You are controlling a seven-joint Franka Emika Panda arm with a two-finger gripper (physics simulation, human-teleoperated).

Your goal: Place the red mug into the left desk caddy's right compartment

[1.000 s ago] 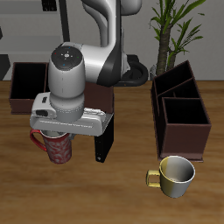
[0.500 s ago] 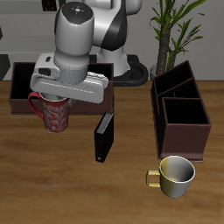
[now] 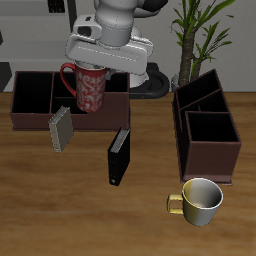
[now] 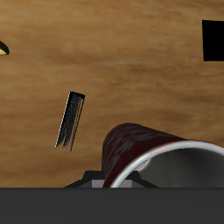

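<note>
Nearest the front edge: plain yellowish-cream mug (image 3: 201,199), upright on the wooden surface (image 3: 60,215), not the target.

Behind it: left desk caddy (image 3: 222,165), dark brown, narrow, open-topped, seen end-on. Right compartment (image 3: 210,131) is the big squarish section at the near end, looks empty. Two smaller divided sections farther back.

Mid-surface: thin black slab-like book (image 3: 119,156) standing on edge, and a small grey ribbed block (image 3: 61,128) leaning near the wide brown caddy (image 3: 28,100).

Farther back and lifted well off the surface: red mug with mottled white-and-red pattern (image 3: 90,88), hanging upright under the grey-white wrist, in front of the wide brown caddy. Jaws mostly hidden by the wrist housing. Judged clamped on the mug's rim, since nothing else holds it up. Wrist view agrees: red mug (image 4: 140,150) right against the camera, pale inside showing.

Key relation: right compartment well apart from the mug, sideways across the surface past the black book, and somewhat nearer the front edge. Mug's long axis vertical, mouth up, so no re-tilt needed. Loop handle on the side away from the left desk caddy.

Next move probably a level sideways carry, kept above the compartment's walls, then straight down. Risk: clipping the near wall or divider with the mug's base.

Farthest back: potted green plant (image 3: 203,28) behind the left desk caddy.
</note>
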